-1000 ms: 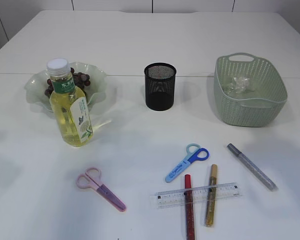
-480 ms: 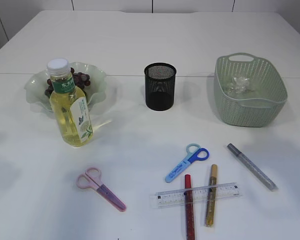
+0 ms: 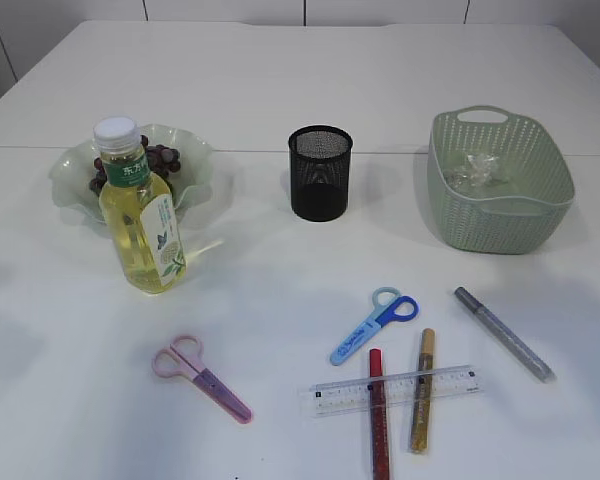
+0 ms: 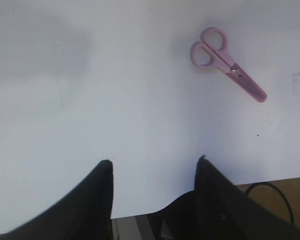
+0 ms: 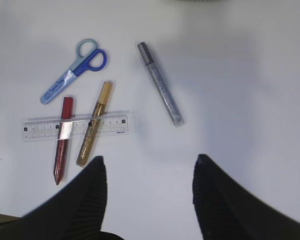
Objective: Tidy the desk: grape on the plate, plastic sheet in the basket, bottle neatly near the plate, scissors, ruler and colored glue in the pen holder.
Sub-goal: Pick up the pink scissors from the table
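Ruler (image 3: 393,390) long axis left-right, crossing two glue pens; both jaws wide, empty

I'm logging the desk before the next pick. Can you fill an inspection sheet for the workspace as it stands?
Surface: white table, bare between items.
Job's things: dark grapes on pale green wavy plate; yellow-liquid plastic bottle upright by the plate; crumpled clear plastic sheet in green woven basket; black mesh pen holder; pink scissors, blue scissors, clear ruler lying across red glue pen and gold glue pen, silver glue pen apart.
Clutter: nothing seen.
Grippers: left gripper and right gripper open, holding nothing.
Cables: black cable off the table edge.
Surroundings: white panelled wall.
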